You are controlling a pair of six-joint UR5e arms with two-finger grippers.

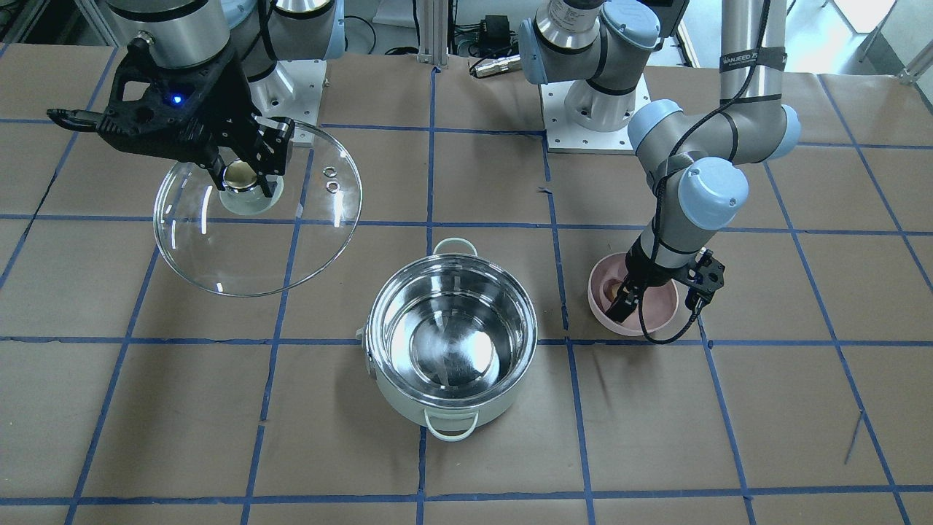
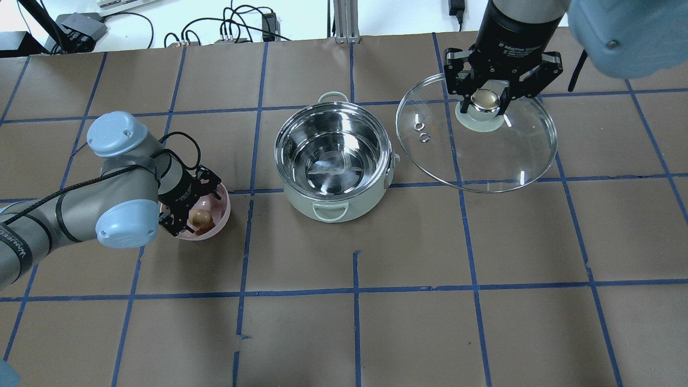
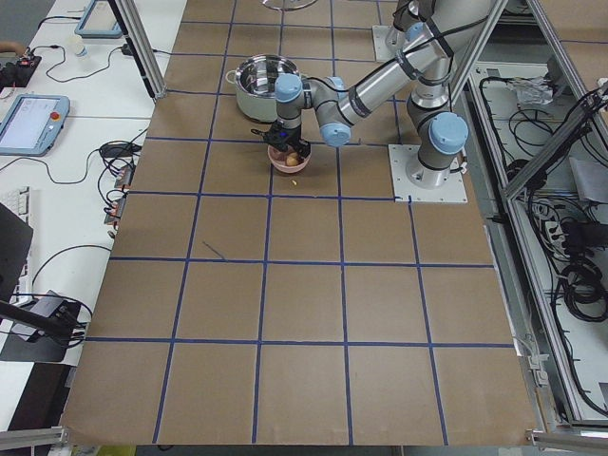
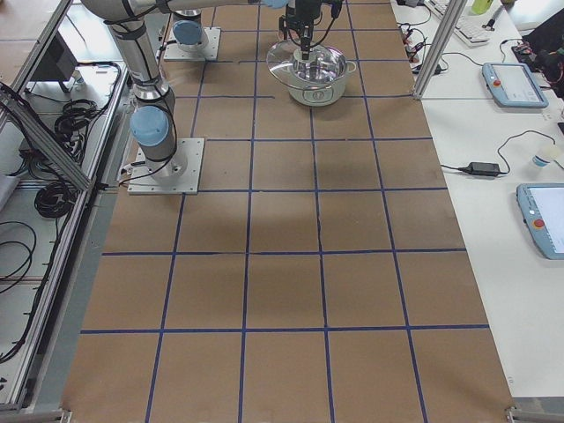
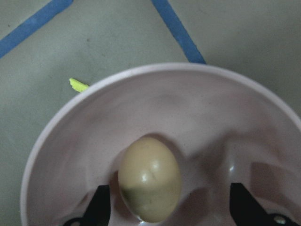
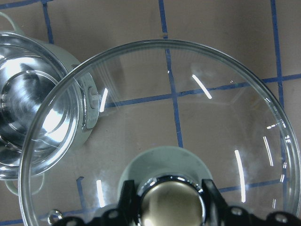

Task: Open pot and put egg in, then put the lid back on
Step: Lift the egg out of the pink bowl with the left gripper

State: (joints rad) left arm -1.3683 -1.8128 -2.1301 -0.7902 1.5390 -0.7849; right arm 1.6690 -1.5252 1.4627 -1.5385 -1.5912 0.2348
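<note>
Step in hand: grasping the egg. Left pincer point(image 2: 194, 215), jaws wide, straddles the egg point(image 2: 202, 217), which lies in the pink bowl point(image 2: 224, 212); the pot point(image 2: 301, 201) stands uncovered and empty at mid-surface; right pincer point(image 2: 485, 99) grips the lid point(image 2: 484, 156) by its knob, raised beside the pot. Next move: close gently on the egg, then lift it

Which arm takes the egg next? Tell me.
Left: the left gripper sits open in the bowl, straddling the egg. The right gripper is shut on the lid, held off the pot.
</note>
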